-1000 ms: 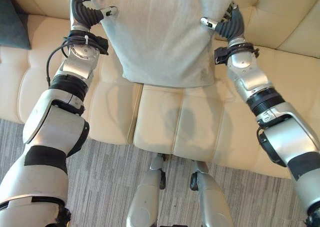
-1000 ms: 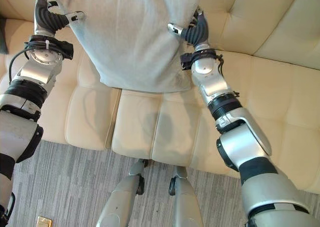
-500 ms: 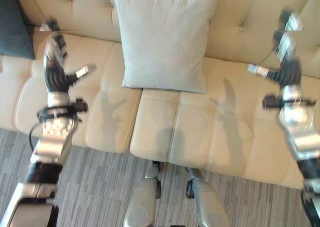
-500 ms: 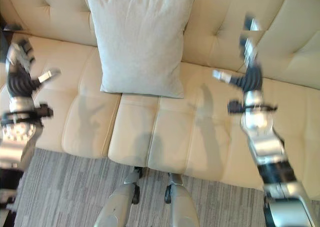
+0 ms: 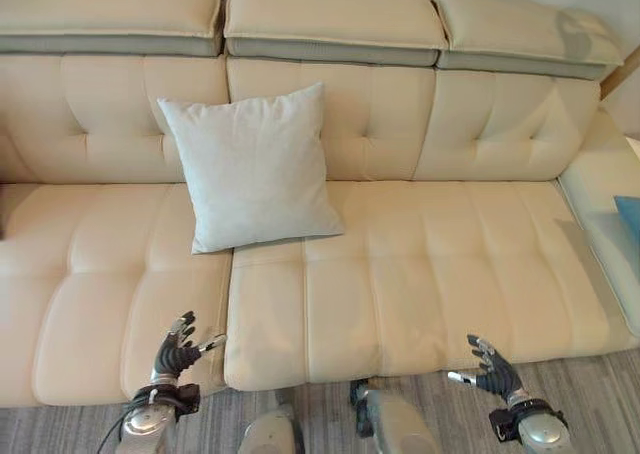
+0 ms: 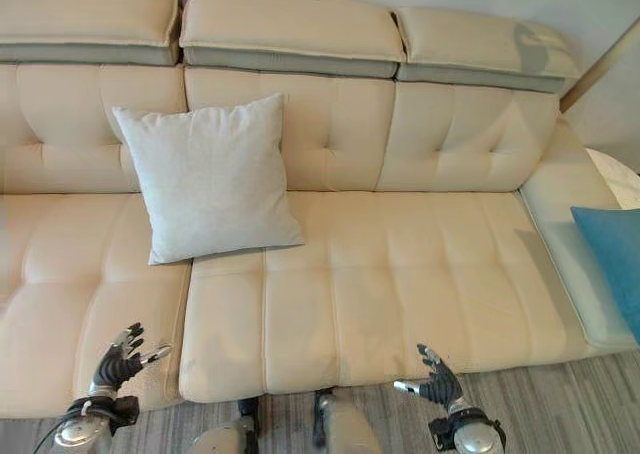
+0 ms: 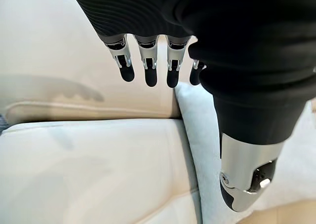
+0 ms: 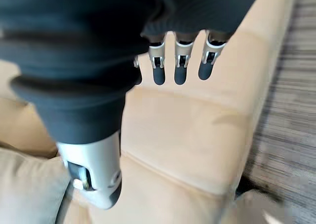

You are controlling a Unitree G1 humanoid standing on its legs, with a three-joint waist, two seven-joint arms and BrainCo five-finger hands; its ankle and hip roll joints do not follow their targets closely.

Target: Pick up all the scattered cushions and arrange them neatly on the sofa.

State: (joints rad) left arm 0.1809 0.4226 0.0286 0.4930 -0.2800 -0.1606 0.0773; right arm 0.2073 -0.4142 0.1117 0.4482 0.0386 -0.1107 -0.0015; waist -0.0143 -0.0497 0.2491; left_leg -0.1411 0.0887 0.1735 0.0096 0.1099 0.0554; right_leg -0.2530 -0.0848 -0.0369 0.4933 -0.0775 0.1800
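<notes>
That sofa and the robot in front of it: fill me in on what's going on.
A pale grey cushion leans upright against the back of the cream sofa, left of centre. Neither hand holds anything: the left hand and right hand hover open, low by the seat's front edge. A blue cushion lies at the sofa's far right end.

Both eye views look down and forward from the robot's head, set back from the cream sofa (image 5: 400, 274), taking in its seat, backrest and headrests at once. They share the grey cushion (image 5: 250, 169) leaning on the backrest; the right eye view reaches further to the robot's right, catching a blue cushion (image 6: 615, 254). Each wrist view looks along its own robot hand from very close: the left robot hand (image 7: 148, 61) and the right robot hand (image 8: 177, 61) both face the sofa's seat.
</notes>
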